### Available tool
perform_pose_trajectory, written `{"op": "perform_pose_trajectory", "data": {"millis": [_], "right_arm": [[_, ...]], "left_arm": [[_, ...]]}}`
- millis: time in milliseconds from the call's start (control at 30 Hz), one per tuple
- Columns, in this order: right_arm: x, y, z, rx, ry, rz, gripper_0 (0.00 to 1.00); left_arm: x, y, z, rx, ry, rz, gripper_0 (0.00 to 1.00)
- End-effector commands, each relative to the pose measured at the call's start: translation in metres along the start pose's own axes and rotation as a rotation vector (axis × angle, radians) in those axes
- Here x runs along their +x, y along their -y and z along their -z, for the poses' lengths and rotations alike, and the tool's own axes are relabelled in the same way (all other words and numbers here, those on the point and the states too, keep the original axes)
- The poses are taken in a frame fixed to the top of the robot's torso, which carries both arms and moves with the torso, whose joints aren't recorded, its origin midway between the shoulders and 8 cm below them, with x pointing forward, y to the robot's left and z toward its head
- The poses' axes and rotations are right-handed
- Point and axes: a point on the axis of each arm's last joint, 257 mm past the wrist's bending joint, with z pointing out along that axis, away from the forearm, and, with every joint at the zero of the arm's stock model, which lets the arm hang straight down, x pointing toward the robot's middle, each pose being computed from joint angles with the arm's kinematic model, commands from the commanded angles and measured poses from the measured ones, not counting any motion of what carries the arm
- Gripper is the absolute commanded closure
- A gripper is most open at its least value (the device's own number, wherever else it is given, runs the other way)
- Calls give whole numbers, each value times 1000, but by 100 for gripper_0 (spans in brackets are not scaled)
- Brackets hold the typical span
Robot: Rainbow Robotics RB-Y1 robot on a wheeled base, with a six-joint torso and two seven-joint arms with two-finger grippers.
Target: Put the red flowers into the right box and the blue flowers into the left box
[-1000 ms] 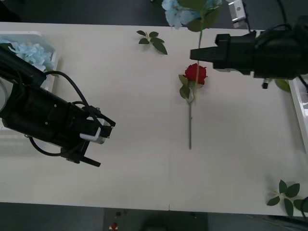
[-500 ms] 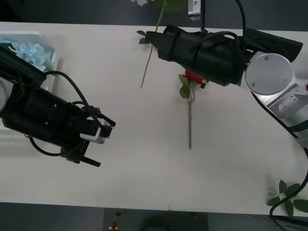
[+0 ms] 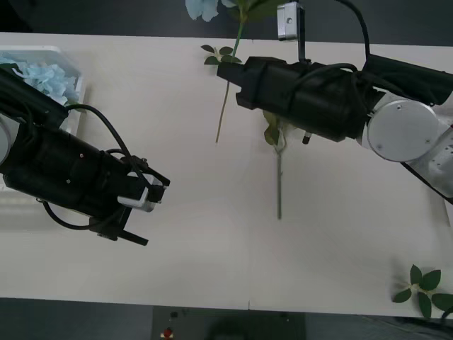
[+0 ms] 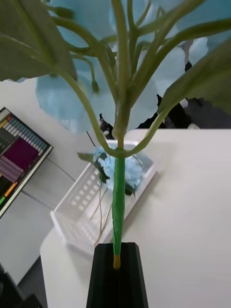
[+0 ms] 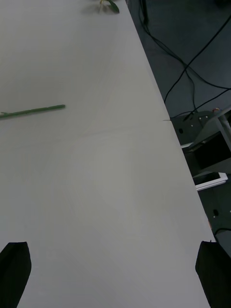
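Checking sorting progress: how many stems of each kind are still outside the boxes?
Blue flowers: 1, held off the table by the shut right gripper.
Red flowers: 1, lying on the table, bloom hidden under the right arm.
Leaf sprigs: 2.
Total: 4.
The left gripper waits open.

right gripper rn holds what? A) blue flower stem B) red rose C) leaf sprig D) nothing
A: in the right wrist view the right gripper is shut on a blue flower, its green stem rising from the fingers to pale blue blooms.
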Motion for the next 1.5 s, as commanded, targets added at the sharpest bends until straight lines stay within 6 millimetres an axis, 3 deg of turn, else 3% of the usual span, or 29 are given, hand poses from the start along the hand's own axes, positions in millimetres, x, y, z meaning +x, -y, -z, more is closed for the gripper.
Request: {"op": "perform_pose_trajectory", "data": {"millis": [33,300,333,533,733,933,1033,1200,1500], "right_arm": [[-17,-18,7,-28,4,39,100],[-20,-16,8,-24,11,36,100],[-22,-16,8,-23,16,35,100],[-24,-18,7,-27,27,34,100],[-20,-22,4,-29,29,58,100],[-10,-32,0,-50,40,15,100],[-12,-39,-4,-65,59,2,100],[-15,-47,-9,-83,85,-21,100],[-15,-48,-9,-84,85,-21,100]], "left_arm": [[0,-4,6,-16,-4,9,0],[0,-4,6,-16,-4,9,0],[9,21,-16,41,17,72,0],[0,24,-16,50,59,95,0],[-37,-13,21,-33,244,188,0],[-72,-54,48,-70,602,508,0],[-68,-73,42,-124,661,613,0],[-39,-110,23,-259,665,753,0],[-50,-143,3,-248,787,910,0]]}}
